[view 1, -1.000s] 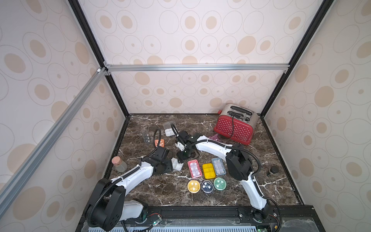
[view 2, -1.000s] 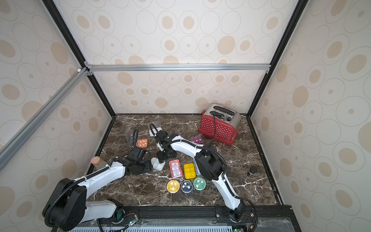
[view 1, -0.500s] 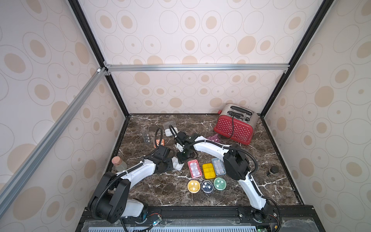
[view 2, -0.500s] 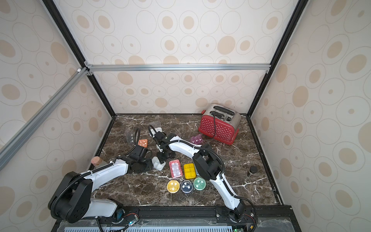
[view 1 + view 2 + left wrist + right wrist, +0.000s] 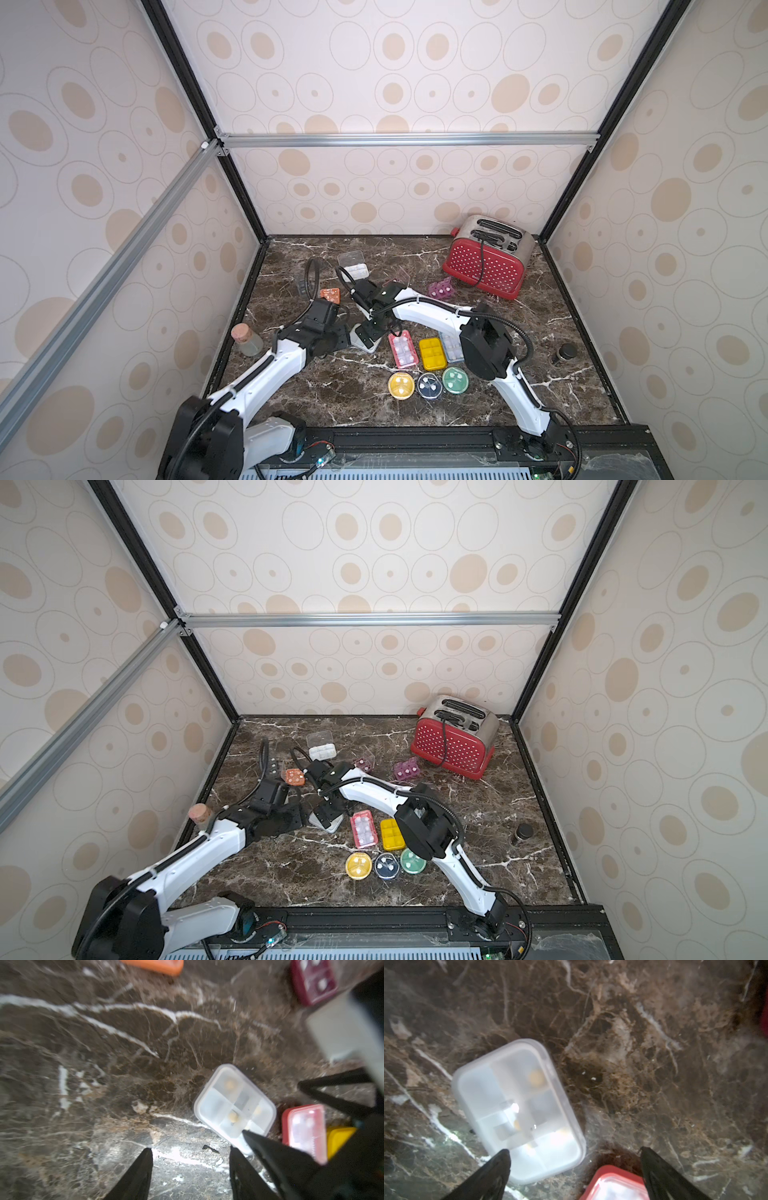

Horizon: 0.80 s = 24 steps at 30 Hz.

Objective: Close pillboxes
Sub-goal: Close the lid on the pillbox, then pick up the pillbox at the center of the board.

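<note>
Frosted white rectangular plastic pillbox (image 5: 363,343) is sitting lower-middle in both top views, right below the right gripper (image 5: 574,1152). One fingertip hangs over its corner, jaws spread wide, grabbing nothing. Left gripper (image 5: 190,1150) is just beside the box, also spread and empty. Count-wise: three round clear-lidded pillboxes (image 5: 430,385) in a row, one red rectangular pillbox (image 5: 402,349), one yellow rectangular pillbox (image 5: 432,353). Dark brown marble tabletop (image 5: 332,390), beige dotted walls (image 5: 395,187).

Bright, even light from above; wrist views soft.
Both top views crisp, walls bowing toward the edges, faint shadows on table (image 5: 332,386). Wrist views smeared by blur; glare spots on table and white pillbox (image 5: 517,1108).
</note>
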Tool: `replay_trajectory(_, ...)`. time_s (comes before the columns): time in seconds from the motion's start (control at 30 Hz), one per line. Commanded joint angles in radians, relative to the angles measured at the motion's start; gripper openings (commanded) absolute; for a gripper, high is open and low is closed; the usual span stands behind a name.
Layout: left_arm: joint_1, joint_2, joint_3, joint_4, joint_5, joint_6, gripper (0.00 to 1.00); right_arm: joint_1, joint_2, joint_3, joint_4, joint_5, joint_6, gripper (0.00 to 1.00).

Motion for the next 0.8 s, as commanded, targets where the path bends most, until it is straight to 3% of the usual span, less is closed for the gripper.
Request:
replay_trajectory(0.0, 0.044, -0.092, -0.002, -0.067, -0.015, 0.008, 0.57, 0.030, 0.024, 0.066, -0.056, 0.060, -0.023, 0.99)
replay_trajectory(0.23, 0.049, -0.123, -0.005, -0.079, 0.013, 0.002, 0.55, 0.049, 0.137, 0.211, -0.106, 0.016, -0.023, 0.99)
replay_trajectory(0.37, 0.049, -0.122, -0.012, -0.075, 0.015, 0.005, 0.56, 0.050, 0.190, 0.286, -0.172, 0.051, -0.020, 0.99)
replay_trajectory(0.5, 0.049, -0.114, -0.004, -0.068, 0.019, 0.008, 0.55, 0.049, 0.216, 0.295, -0.181, 0.004, -0.015, 0.99)
replay_trajectory(0.77, 0.049, -0.127, 0.006, -0.085, 0.015, 0.013, 0.56, 0.050, 0.214, 0.295, -0.156, 0.005, 0.007, 0.84)
